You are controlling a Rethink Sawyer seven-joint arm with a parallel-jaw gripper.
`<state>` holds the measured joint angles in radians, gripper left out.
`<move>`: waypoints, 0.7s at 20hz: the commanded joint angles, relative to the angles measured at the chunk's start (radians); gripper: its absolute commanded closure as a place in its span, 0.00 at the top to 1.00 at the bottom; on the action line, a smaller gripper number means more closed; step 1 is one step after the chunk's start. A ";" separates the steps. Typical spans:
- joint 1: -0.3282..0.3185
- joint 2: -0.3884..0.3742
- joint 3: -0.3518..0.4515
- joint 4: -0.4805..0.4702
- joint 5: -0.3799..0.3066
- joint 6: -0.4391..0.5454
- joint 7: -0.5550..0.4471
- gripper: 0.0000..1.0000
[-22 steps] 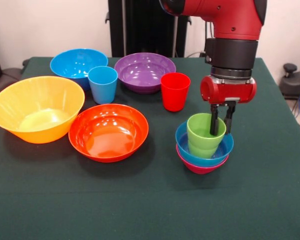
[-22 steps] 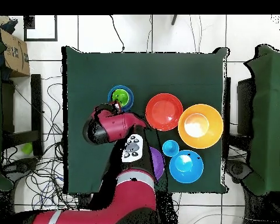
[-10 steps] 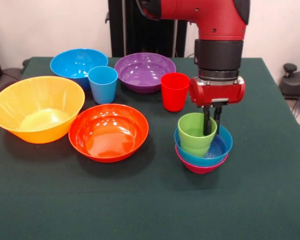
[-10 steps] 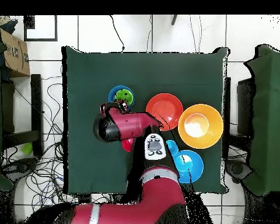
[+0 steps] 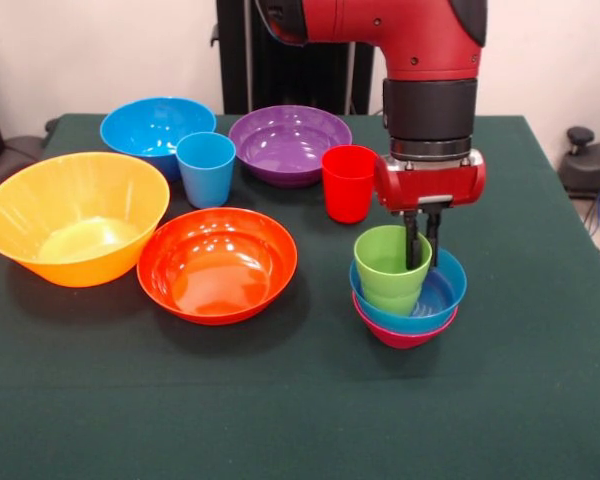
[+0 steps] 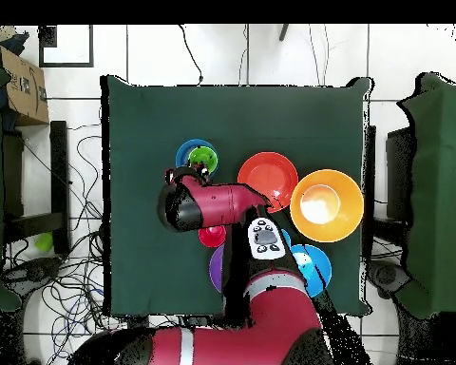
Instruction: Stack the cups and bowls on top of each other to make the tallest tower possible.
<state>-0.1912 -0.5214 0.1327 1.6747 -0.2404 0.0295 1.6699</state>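
The red and black arm's end effector point(image 5: 418, 262) hangs down at a tilt with its dark fingers point(image 5: 411, 245) closed on the rim of the lime green glossy plastic cup point(image 5: 390, 268), one finger inside the wall and one outside. The cup stands mouth up, its long axis leaning slightly from vertical, its base inside the small blue glossy plastic bowl point(image 5: 435, 297), which in turn nests in the small magenta plastic bowl point(image 5: 400, 334) on the dark green counter point(image 5: 300, 410); all three lie directly under the end effector. In the front view, a red plastic cup point(image 5: 348, 182) stands upright just behind and to the left of the end effector, and a light blue plastic cup point(image 5: 205, 168) stands upright farther left, making three cups in all. Six bowls are on the counter, all open side up: besides the two under the green cup, a purple bowl point(image 5: 288, 143) sits behind the red cup, a large blue bowl point(image 5: 150, 125) behind the light blue cup, a red-orange bowl point(image 5: 217, 263) to the left of the end effector, and a very large yellow-orange bowl point(image 5: 72, 215) farthest left. From overhead, the arm covers much of the back row, with the green cup point(image 6: 203, 159) showing just beyond the wrist.
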 commanded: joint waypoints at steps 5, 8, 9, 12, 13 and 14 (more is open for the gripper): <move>-0.033 0.124 0.168 0.056 -0.108 -0.037 0.066 0.00; -0.012 0.116 0.146 0.054 -0.101 -0.037 0.079 0.00; -0.009 0.114 0.143 0.054 -0.099 -0.036 0.083 0.00; 0.001 0.107 0.139 0.054 -0.085 -0.033 0.096 0.00; 0.003 0.107 0.139 0.053 -0.082 -0.031 0.098 0.00; 0.011 0.106 0.137 0.051 -0.075 -0.031 0.105 0.00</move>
<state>-0.2246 -0.5202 0.1779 1.6840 -0.2725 0.0037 1.6699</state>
